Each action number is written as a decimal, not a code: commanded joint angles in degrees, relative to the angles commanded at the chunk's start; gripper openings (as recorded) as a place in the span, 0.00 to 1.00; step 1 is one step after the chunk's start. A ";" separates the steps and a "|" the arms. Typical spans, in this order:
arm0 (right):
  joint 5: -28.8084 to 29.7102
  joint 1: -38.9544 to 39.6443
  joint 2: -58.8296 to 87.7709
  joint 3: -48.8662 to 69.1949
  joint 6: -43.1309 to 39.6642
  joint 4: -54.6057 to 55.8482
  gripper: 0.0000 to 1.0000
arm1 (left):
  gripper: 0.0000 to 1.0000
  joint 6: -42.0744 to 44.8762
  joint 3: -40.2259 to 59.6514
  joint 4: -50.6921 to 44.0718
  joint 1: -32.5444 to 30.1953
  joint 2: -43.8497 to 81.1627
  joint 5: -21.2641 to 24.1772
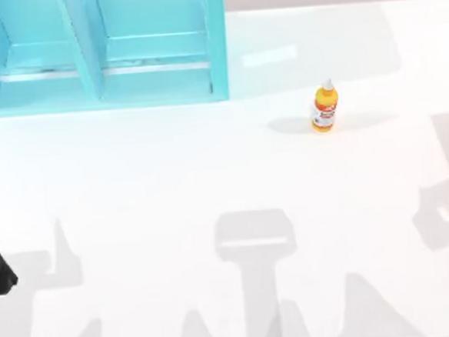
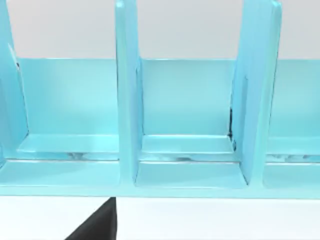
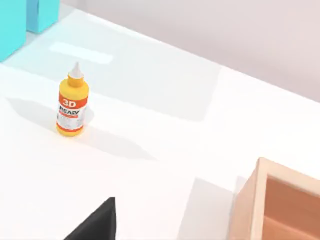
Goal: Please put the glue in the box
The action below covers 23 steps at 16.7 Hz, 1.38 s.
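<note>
Glue (image 3: 72,102) upright near wooden box (image 3: 280,205).

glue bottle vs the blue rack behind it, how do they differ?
The glue is a small yellow-orange bottle with a white pointed cap; the turquoise rack is far larger and one plain colour. The glue is closed and labelled in white and red; the rack is open-fronted, split by upright dividers. The glue stands on the top view's right half, the rack at far left. Both rest upright on the white table.
</note>
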 joint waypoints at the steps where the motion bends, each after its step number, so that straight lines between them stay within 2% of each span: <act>1: -2.21 -0.21 5.13 4.25 -3.40 -2.44 1.00 | 1.00 0.00 0.00 0.00 0.00 0.00 0.00; 16: -40.12 -3.44 93.34 76.70 -61.70 -44.32 1.00 | 1.00 0.00 0.00 0.00 0.00 0.00 0.00; 20: -47.63 -4.02 110.97 90.99 -73.28 -52.63 1.00 | 1.00 0.00 0.00 0.00 0.00 0.00 0.00; 23: -51.32 -4.32 119.66 98.01 -78.97 -56.72 1.00 | 1.00 0.00 0.00 0.00 0.00 0.00 0.00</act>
